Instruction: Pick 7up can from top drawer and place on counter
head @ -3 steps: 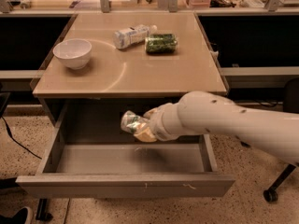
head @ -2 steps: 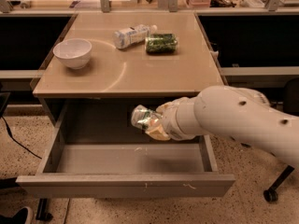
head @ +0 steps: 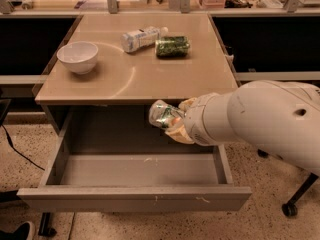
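Note:
The 7up can (head: 162, 115), silvery with green markings and dented, is held tilted in my gripper (head: 176, 120), which is shut on it. The can hangs in the air above the open top drawer (head: 135, 196), just below the front edge of the tan counter (head: 135, 76). My white arm (head: 260, 124) reaches in from the right. The grey drawer is pulled out wide and its floor shows only small scraps.
On the counter stand a white bowl (head: 78, 57) at the left, a clear plastic bottle with a white label (head: 142, 37) lying down, and a dark green snack bag (head: 172, 46) beside it. A chair wheel (head: 290, 209) is on the floor at right.
My gripper has lifted the can up and to the right, from inside the drawer to just under the counter's front edge.

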